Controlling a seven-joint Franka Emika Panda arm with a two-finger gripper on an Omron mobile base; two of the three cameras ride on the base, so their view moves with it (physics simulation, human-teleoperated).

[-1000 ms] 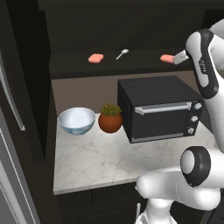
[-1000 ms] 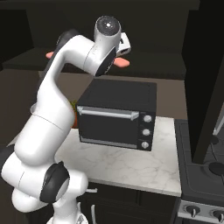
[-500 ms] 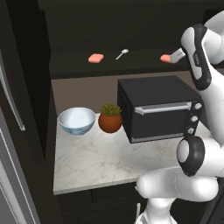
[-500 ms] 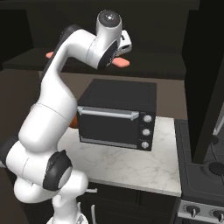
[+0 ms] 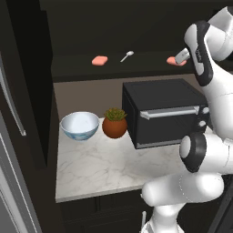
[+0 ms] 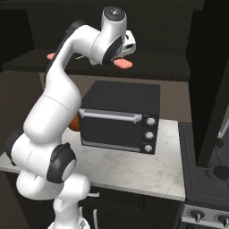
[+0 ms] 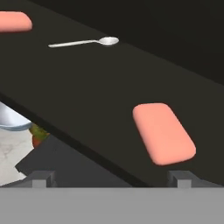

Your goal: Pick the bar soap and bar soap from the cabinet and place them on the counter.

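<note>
You are looking at the arm raised high, its gripper (image 7: 109,178) sitting at the front edge of the open cabinet (image 5: 136,68) shelf with its jaws spread wide and nothing between them. In the hand view the two dark fingertips (image 7: 41,178) are standing far apart at the bottom, and the nearer bar soap (image 7: 162,132) is lying flat on the dark shelf just ahead of them, closer to the right-hand tip and not touching either one. The same pink bar is showing in the left base view (image 5: 172,61) just beside the hand, and in the right base view (image 6: 123,65) it is peeking out from under the wrist.

The second bar soap (image 5: 99,60) is resting further along the same shelf, well apart from the first (in the hand view it is sitting at the upper left corner (image 7: 14,21)). Between the two bars a small silver spoon (image 7: 85,42) is lying flat on the shelf.

Below the shelf, the marble counter (image 5: 104,168) is carrying a black toaster oven (image 5: 164,113), a small plant in a round terracotta pot (image 5: 114,124) just left of the oven, and a pale blue bowl (image 5: 79,125) beside the pot. No soap is lying on the counter; both bars are in the cabinet.
</note>
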